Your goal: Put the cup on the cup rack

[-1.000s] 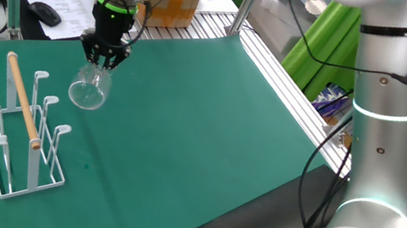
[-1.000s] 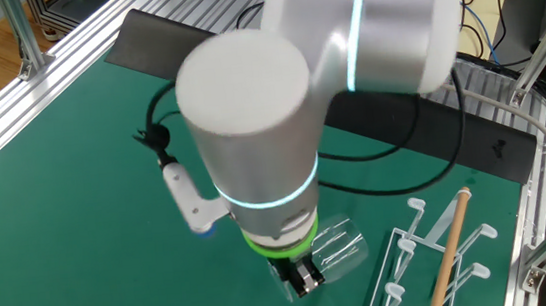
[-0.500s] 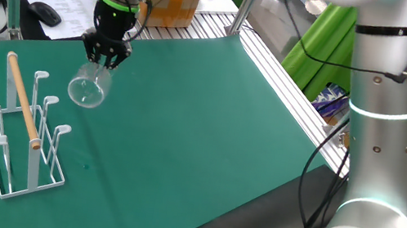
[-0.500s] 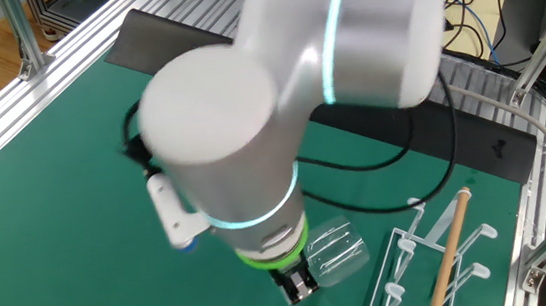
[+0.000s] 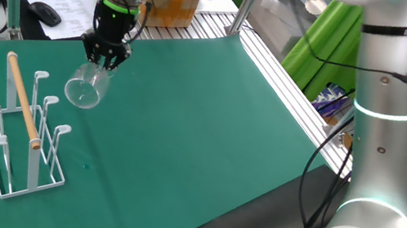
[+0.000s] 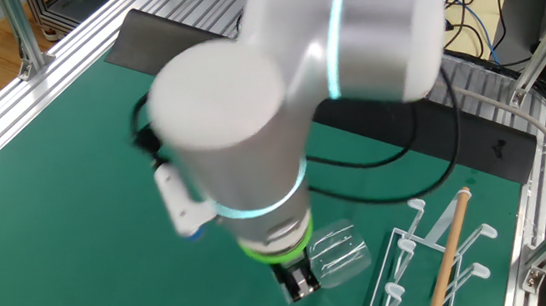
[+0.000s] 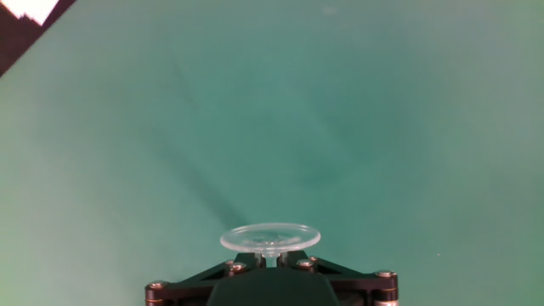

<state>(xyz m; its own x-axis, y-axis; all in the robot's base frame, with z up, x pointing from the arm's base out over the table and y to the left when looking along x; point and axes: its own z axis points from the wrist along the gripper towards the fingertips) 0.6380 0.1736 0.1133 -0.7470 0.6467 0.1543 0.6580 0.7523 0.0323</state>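
End effector clamped on the stem of the cup — glass held in the air above the green bench, bowl tilted down and toward the cup rack. Cup close beside the rack's upper pegs, not touching — rack standing on the bench.

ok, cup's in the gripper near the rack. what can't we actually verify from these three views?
- Hand view: only the cup foot shows; the bowl is hidden behind it, and the cup rack is out of frame.
- The other fixed view: the arm covers most of the gripper, so the finger contact on the stem is unseen; the cup rack is cut off by the bottom edge.
- One fixed view: the clear cup is too faint to judge its gap from the pegs.
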